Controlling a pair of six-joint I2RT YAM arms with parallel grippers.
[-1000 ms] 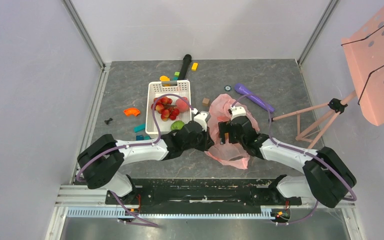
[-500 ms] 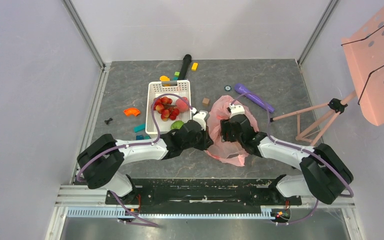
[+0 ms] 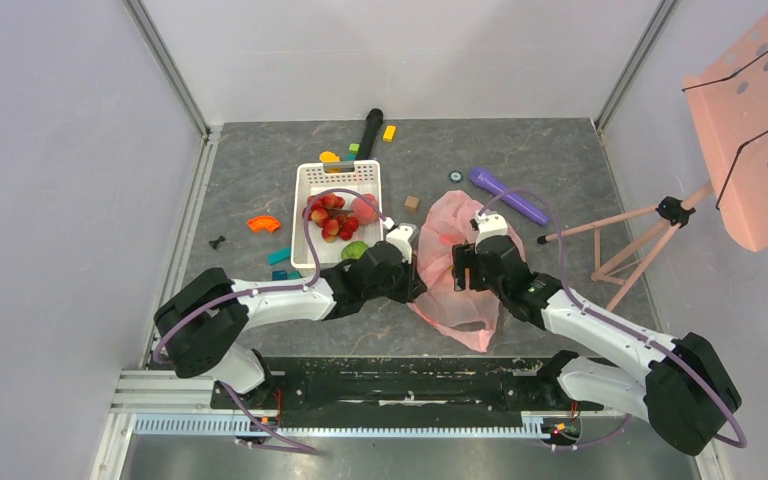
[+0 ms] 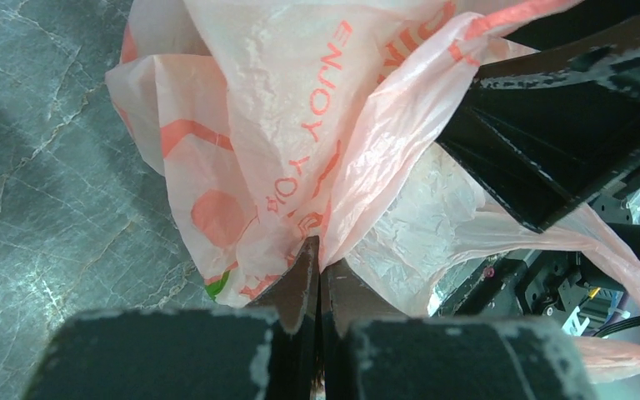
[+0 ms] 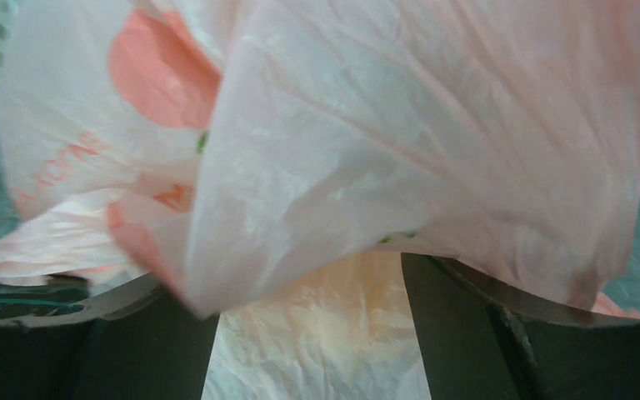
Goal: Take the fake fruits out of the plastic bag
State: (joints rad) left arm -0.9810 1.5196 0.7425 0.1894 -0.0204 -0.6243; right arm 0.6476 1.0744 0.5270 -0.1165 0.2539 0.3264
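White arm links [image 3: 280,297], black joints [image 3: 385,270] and bases [image 3: 200,330], looping purple cables [image 3: 312,215], scuffed black claw fingers [image 4: 300,283]

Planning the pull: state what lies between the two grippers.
Only the plastic bag, spanning from left gripper to right gripper; top and left wrist views show it.

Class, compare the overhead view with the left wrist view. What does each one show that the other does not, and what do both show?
Only the overhead view shows the white basket holding red berries and a green apple. It also shows a purple cylinder and scattered blocks. Only the left wrist view shows the left jaws pinched shut on a fold of the pink bag, and the orange lettering printed on it. Both views show the pink bag and the grey table.
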